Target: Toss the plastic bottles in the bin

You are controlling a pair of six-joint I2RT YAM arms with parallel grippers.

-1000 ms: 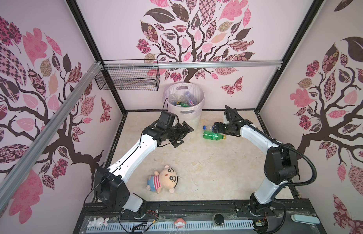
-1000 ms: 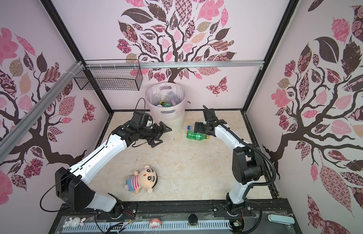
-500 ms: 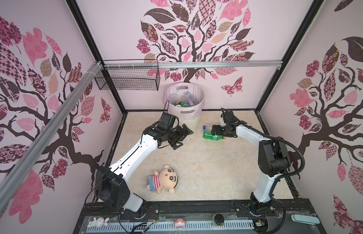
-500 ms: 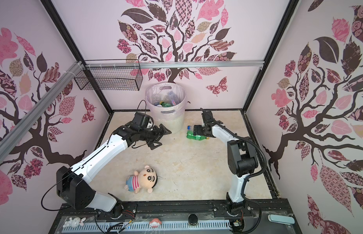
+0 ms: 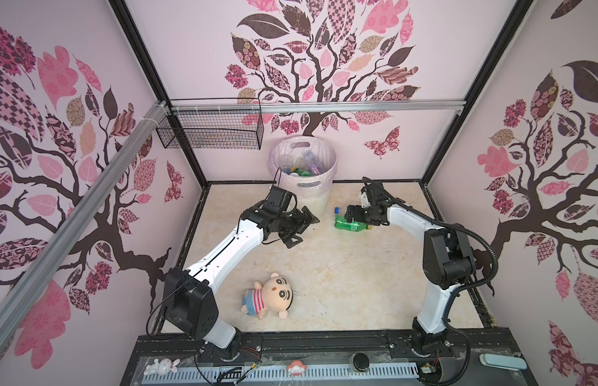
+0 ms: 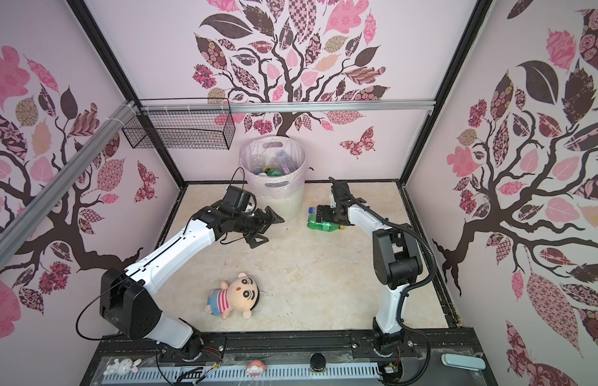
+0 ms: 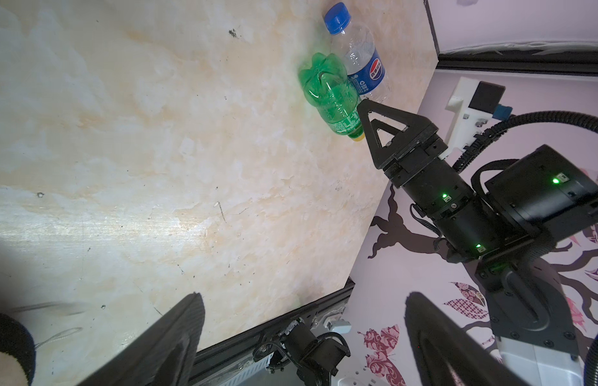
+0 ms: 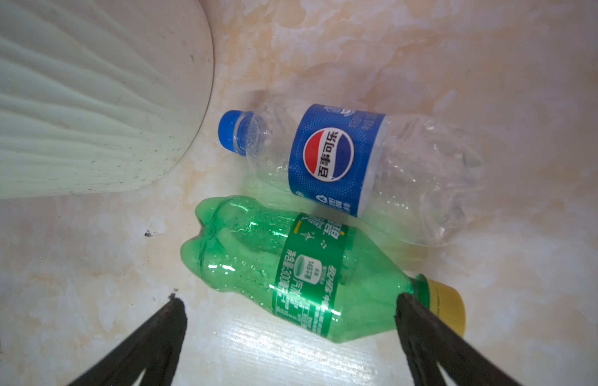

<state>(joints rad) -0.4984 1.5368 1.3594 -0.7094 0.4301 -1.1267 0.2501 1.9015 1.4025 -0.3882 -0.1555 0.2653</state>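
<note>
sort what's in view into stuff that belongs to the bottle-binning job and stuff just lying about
Belongs to the job:
- green bottle, yellow cap, lying on the floor
- clear bottle, blue label, lying beside it
- bin
- bottles already in the bin

Just lying about:
- plush doll
- wire-mesh basket hung on the rail
- white bunny figurine on the front ledge

2 near-equal high views over the floor [image 5: 357,267]; 2 wrist views, only the right one close onto the green bottle [image 8: 291,267].

Green bottle [image 5: 352,227] lying beside bin [image 5: 316,201], plush doll [image 5: 271,298] well apart
</note>
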